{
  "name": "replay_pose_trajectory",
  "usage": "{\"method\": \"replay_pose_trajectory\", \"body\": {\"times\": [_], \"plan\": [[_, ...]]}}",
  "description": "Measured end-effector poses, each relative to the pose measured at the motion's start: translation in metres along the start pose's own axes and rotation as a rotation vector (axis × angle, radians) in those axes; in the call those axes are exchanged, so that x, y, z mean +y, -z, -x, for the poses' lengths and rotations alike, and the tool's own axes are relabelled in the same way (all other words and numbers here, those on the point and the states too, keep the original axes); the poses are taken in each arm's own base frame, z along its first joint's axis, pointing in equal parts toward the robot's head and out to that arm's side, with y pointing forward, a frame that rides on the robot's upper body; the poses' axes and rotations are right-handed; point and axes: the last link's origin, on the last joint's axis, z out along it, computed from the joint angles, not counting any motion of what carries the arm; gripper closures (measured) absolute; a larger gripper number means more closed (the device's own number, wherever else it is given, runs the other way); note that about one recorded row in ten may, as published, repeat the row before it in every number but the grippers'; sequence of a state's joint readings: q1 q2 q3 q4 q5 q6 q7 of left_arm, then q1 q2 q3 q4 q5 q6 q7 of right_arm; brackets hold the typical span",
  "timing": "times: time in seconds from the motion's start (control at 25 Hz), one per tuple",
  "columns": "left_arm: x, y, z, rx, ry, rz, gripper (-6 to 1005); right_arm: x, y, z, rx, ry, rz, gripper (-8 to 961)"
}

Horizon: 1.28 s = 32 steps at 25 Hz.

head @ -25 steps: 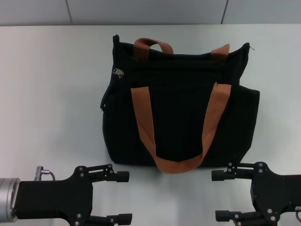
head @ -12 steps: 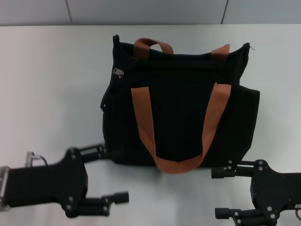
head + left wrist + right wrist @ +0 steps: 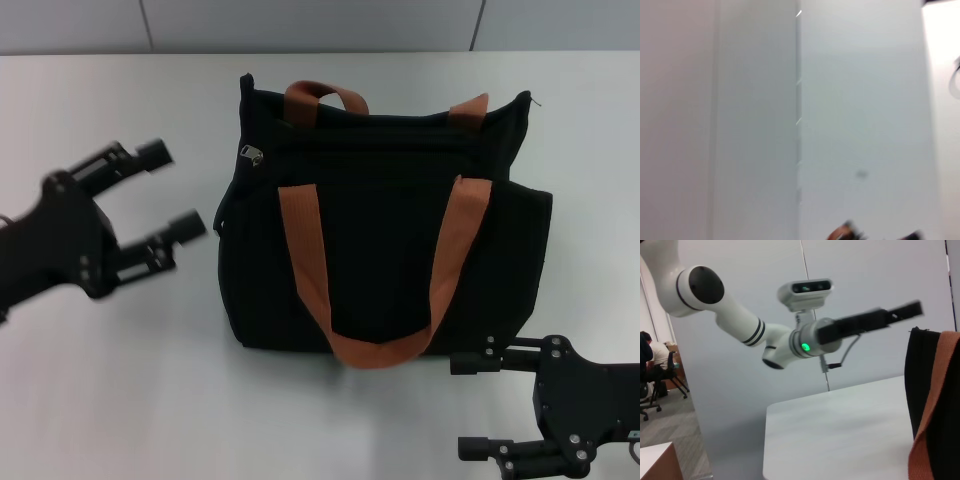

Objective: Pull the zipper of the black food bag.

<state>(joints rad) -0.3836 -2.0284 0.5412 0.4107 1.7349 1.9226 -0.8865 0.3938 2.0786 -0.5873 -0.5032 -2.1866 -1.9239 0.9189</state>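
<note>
Spread-fingered left gripper (image 3: 165,195), the nearer arm, lies beside the large black fabric food bag (image 3: 385,215), whose small silver zipper (image 3: 250,153) sits at its upper left; open right gripper (image 3: 470,408) parked.

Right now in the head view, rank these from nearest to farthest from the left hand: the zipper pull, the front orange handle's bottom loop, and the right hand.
1. The zipper: nearest, at the black food bag's upper left corner, just right of the left hand.
2. The front handle's bottom loop: at the bag's near edge, middle.
3. The right hand: farthest, low on the right, near the bag's bottom corner.
</note>
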Motion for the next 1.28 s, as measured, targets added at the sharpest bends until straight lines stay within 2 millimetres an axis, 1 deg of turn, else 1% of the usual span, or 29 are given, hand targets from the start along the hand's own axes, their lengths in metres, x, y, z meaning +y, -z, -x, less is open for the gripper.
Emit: {"method": "replay_pose_trajectory", "body": {"times": [0.04,0.12,0.24,0.28,0.4,0.72,0.76,0.84,0.96,1.08,1.16,1.28], "plan": [[-0.011,0.004,0.000,-0.042,-0.001,-0.031,188,0.000,0.000,0.000,-0.001,0.000,0.001,213],[-0.022,0.007,0.000,-0.103,0.000,-0.052,189,0.000,0.001,0.001,-0.005,0.001,0.002,214],[-0.028,0.009,0.001,-0.145,0.002,-0.054,189,0.000,0.002,0.002,-0.009,0.001,-0.003,216],[-0.037,0.008,0.004,-0.241,0.003,-0.043,189,0.000,0.002,0.002,-0.009,0.001,-0.004,217],[-0.039,0.006,0.006,-0.261,0.003,-0.037,189,0.000,0.003,0.002,-0.009,0.000,-0.005,218],[-0.045,-0.023,0.020,-0.308,-0.028,-0.056,189,0.000,0.003,0.003,-0.014,-0.001,0.000,223],[-0.048,-0.031,0.022,-0.321,-0.041,-0.056,189,0.000,0.003,0.003,-0.014,-0.001,0.000,223],[-0.049,-0.033,0.023,-0.327,-0.046,-0.056,189,0.000,0.003,0.003,-0.014,-0.001,0.000,224],[-0.053,-0.047,0.027,-0.349,-0.061,-0.059,189,0.000,0.003,0.003,-0.015,-0.002,0.000,226],[-0.055,-0.050,0.028,-0.354,-0.073,-0.063,189,0.000,0.003,0.003,-0.015,-0.003,0.000,228],[-0.054,-0.053,0.029,-0.353,-0.115,-0.056,189,0.000,0.004,0.003,-0.016,-0.002,-0.001,229],[-0.053,-0.053,0.028,-0.350,-0.136,-0.048,189,0.000,0.004,0.003,-0.019,-0.002,-0.005,230]]}}
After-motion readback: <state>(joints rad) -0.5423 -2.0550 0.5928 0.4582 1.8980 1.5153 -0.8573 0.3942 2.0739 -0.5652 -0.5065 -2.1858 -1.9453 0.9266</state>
